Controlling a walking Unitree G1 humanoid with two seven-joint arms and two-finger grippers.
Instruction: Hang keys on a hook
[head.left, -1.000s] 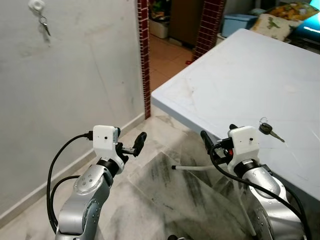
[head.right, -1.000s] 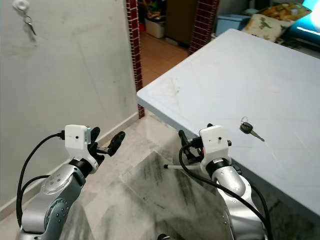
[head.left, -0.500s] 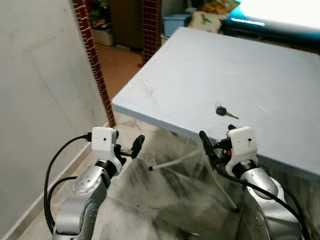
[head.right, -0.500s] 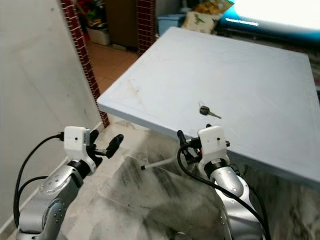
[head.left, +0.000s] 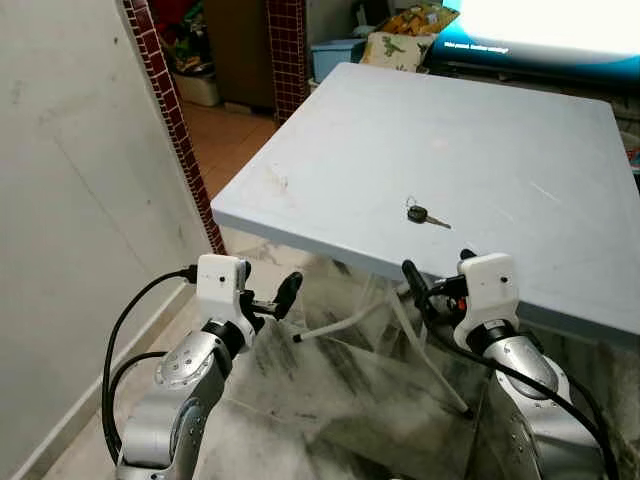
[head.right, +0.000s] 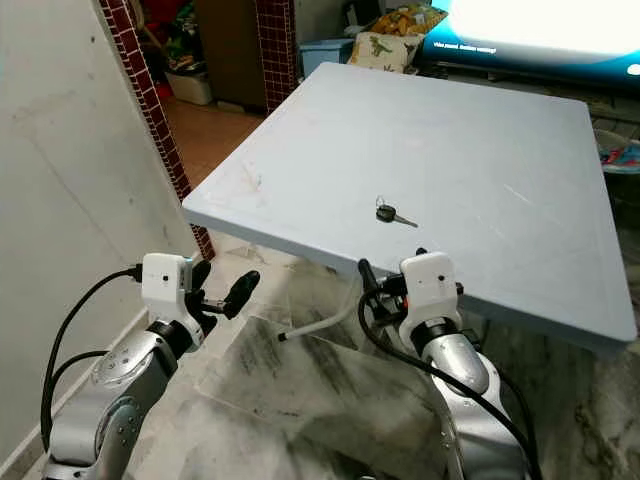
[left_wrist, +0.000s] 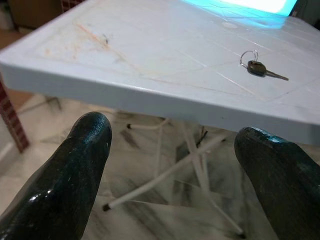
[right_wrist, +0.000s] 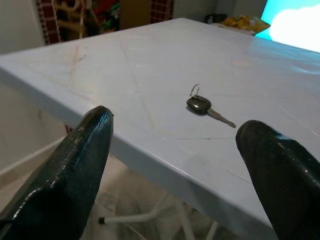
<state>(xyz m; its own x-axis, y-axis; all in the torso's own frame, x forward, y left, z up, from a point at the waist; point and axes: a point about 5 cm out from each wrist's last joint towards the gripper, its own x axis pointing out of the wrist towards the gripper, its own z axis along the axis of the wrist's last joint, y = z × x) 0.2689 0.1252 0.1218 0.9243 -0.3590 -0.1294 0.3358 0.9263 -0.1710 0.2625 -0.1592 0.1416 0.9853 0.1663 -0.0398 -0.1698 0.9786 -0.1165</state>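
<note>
Your left hand (head.left: 283, 296) and right hand (head.right: 367, 283) are both spread wide and hold nothing, hovering over the marble floor (head.left: 330, 390) short of the worktop (head.right: 480, 160). Under the worktop's near edge, just ahead of your hands, white folding legs (left_wrist: 165, 170) cross. A wall (head.left: 70, 200) runs along beside your left hand. Past your right hand, the key (right_wrist: 202, 106) lies flat on the worktop, a little in from that edge, with bare surface all round it.
</note>
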